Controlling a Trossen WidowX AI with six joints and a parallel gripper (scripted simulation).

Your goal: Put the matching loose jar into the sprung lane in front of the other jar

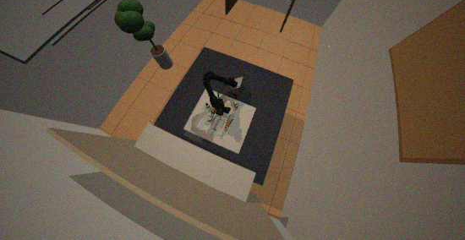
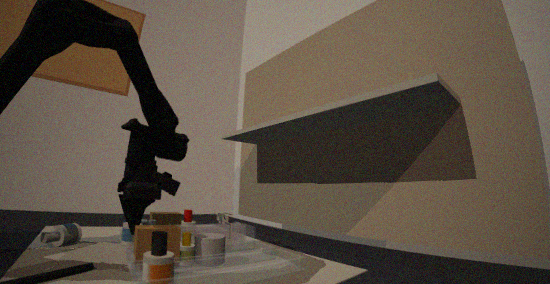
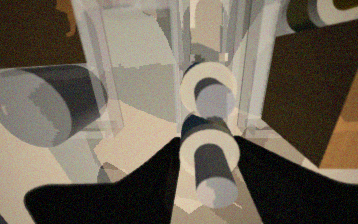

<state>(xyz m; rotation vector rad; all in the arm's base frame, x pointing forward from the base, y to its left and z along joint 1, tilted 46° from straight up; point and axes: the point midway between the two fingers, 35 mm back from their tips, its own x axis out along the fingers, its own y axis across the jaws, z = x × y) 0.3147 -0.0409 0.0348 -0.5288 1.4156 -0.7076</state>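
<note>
My gripper (image 1: 221, 111) (image 2: 133, 230) (image 3: 206, 141) points down and is shut on a jar with a dark blue body, white shoulder and dark grey cap (image 3: 214, 167). The held jar's blue side seems to show beside the fingertips in the exterior view. A like jar (image 3: 189, 89) with a white shoulder and dark cap stands just beyond it in the wrist view, between the clear walls of the lane (image 3: 252, 85). The two jars are in line and look very close; whether they touch cannot be told. The front stop and the held jar's base are hidden.
A grey cylinder (image 2: 212, 250) (image 3: 30, 107) is left of the lane in the wrist view; a brown block (image 3: 305, 90) is right. The exterior view shows an orange-labelled jar (image 2: 159, 270), a red cap (image 2: 188, 216), a yellow cap (image 2: 186, 239), a lying blue-labelled jar (image 2: 71, 234) and a black bar (image 2: 55, 272).
</note>
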